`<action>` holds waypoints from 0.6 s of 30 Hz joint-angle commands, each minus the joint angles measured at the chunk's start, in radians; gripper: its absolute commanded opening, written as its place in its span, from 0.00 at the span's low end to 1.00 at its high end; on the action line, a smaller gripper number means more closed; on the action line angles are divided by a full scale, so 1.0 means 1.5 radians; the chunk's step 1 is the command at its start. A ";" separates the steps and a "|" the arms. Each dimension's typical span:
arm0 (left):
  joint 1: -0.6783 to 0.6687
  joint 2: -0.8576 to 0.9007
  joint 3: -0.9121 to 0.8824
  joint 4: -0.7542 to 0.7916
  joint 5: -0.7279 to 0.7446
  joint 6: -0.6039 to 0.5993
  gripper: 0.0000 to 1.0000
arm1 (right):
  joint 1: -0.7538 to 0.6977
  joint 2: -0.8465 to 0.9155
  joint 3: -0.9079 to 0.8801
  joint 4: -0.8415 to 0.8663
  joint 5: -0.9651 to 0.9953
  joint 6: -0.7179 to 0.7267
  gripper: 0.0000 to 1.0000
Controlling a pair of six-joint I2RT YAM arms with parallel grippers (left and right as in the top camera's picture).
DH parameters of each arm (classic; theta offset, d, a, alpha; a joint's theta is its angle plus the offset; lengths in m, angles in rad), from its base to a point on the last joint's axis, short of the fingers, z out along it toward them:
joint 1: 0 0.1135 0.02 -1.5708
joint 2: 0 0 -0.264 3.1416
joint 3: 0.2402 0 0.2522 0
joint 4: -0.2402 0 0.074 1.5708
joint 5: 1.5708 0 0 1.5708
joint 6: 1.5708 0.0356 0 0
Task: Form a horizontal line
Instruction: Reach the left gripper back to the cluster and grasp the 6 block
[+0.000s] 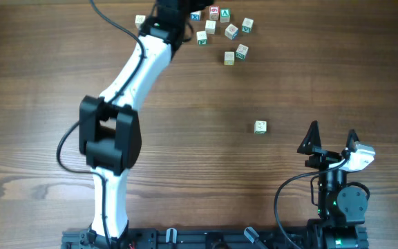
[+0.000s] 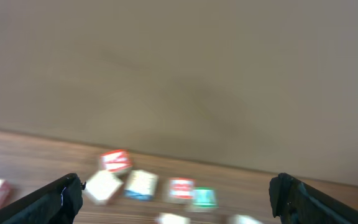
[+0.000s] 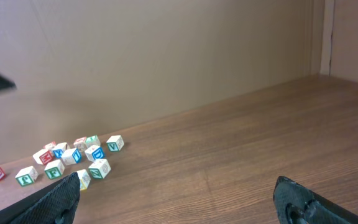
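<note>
left claw [image 2: 174, 184] is spread wide and empty, hovering at the cluster of small pale wooden letter cubes [image 1: 211, 26] at the far edge of the brown wooden table [image 1: 199, 152]. right claw [image 1: 333, 136] is wide too, empty, by its base. a lone wooden cube [image 1: 260, 126] sits near it. horizontal line [image 1: 214, 12]: at best a short red/teal-marked run at the cluster's far side, the rest is scattered. i'd say you've barely started.

The bench [image 1: 199, 166] is brown wood, its grain running side to side. A loose cluster of letter cubes [image 1: 231, 31] lies at the upper middle of the overhead frame, some close together, some apart. A stray cube [image 1: 140, 21] sits off to their left. A lone cube [image 1: 260, 126] lies right of centre, well apart from the rest.
</note>
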 commanded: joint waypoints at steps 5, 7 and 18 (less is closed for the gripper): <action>-0.014 0.140 0.066 -0.036 0.006 0.079 0.99 | 0.003 -0.003 -0.001 0.001 -0.007 0.003 1.00; -0.014 0.145 0.068 -0.040 0.018 0.065 1.00 | 0.003 -0.003 -0.001 0.001 -0.007 0.003 1.00; -0.024 0.180 0.067 -0.051 0.051 0.066 0.98 | 0.003 -0.003 -0.001 0.001 -0.007 0.004 1.00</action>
